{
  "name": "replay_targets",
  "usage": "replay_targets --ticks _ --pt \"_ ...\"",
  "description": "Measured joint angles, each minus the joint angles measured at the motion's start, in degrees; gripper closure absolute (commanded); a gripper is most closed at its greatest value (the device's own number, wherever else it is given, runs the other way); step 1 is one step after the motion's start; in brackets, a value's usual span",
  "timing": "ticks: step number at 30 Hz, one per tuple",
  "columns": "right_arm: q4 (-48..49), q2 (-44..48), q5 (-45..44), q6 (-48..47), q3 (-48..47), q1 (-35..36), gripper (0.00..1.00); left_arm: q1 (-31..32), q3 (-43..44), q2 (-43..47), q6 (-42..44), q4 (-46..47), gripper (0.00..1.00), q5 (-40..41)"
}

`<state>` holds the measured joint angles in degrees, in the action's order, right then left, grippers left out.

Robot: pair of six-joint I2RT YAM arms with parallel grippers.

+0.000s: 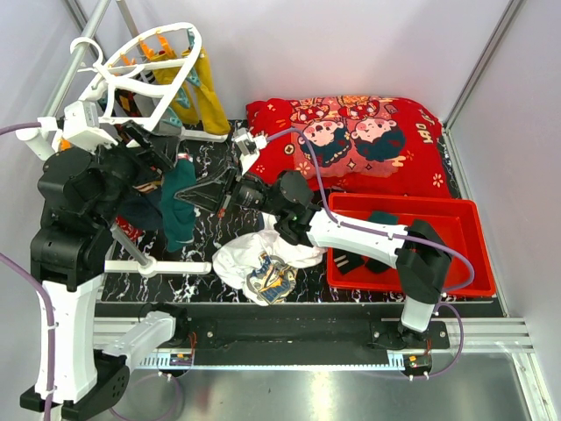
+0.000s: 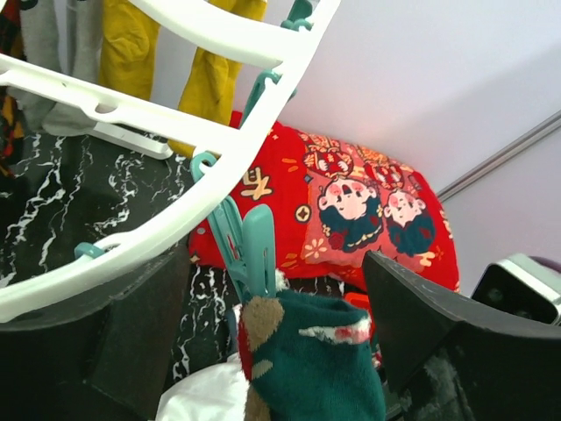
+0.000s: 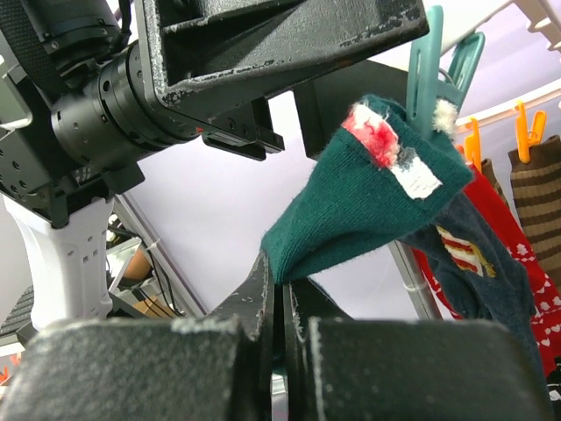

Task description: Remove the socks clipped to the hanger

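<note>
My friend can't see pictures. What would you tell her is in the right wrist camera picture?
The right claw pinches the side of a dark green sock that hangs from a teal clip. Behind it hang a red sock and a brown striped sock under orange clips.

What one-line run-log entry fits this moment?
right gripper: shut on dark teal sock | left gripper: open, teal clip between its fingers | sock: clipped to white hanger | status: not yet released
</note>
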<state>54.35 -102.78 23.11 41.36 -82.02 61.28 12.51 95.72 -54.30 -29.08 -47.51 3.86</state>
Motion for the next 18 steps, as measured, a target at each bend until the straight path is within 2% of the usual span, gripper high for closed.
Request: replay_targets --ticks 12,18 --pt "0.81 0.00 0.50 0.72 0.72 -0.37 1.00 -4.24 -6.45 2.14 -3.65 6.58 0.25 -5.99" --pt "1.36 0.00 0.61 1.60 0.72 -0.66 1.00 -5.03 -7.41 2.51 -4.07 8.13 0.33 -6.88"
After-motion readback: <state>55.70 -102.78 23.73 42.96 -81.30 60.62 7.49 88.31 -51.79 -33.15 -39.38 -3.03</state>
